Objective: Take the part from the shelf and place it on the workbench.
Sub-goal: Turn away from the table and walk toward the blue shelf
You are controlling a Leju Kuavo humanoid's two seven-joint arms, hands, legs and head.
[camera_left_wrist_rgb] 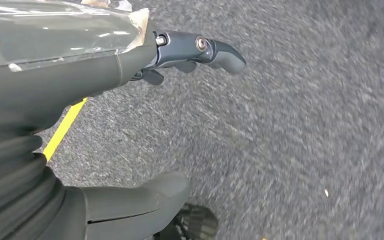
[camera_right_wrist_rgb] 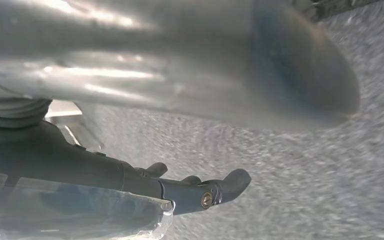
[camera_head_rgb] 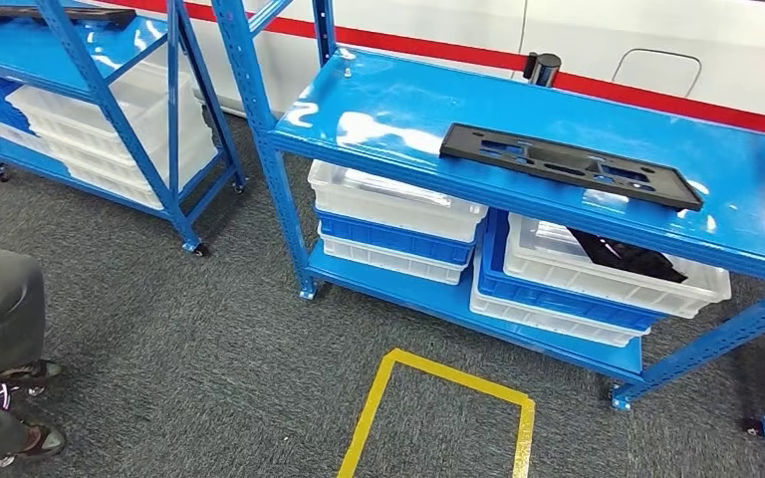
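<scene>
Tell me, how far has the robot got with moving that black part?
The black part lies flat on the blue shelf's top; whether that surface is the pick-up spot or the workbench, the pictures cannot tell. Nothing is in hand: the left hand and right hand hang over the carpet, holding nothing. So this fits both a part waiting to be fetched and one already set down.

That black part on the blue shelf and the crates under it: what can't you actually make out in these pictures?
- Black part, head view: cutouts show, any markings too small to read.
- White crate, head view: the shelf top hides most of the dark item inside; what it is, unclear.
- Person's legs, head view: cut off by the left edge.
- Left hand, right hand, wrist views: hanging over blurred carpet, fingers partly hidden by the covers.
</scene>
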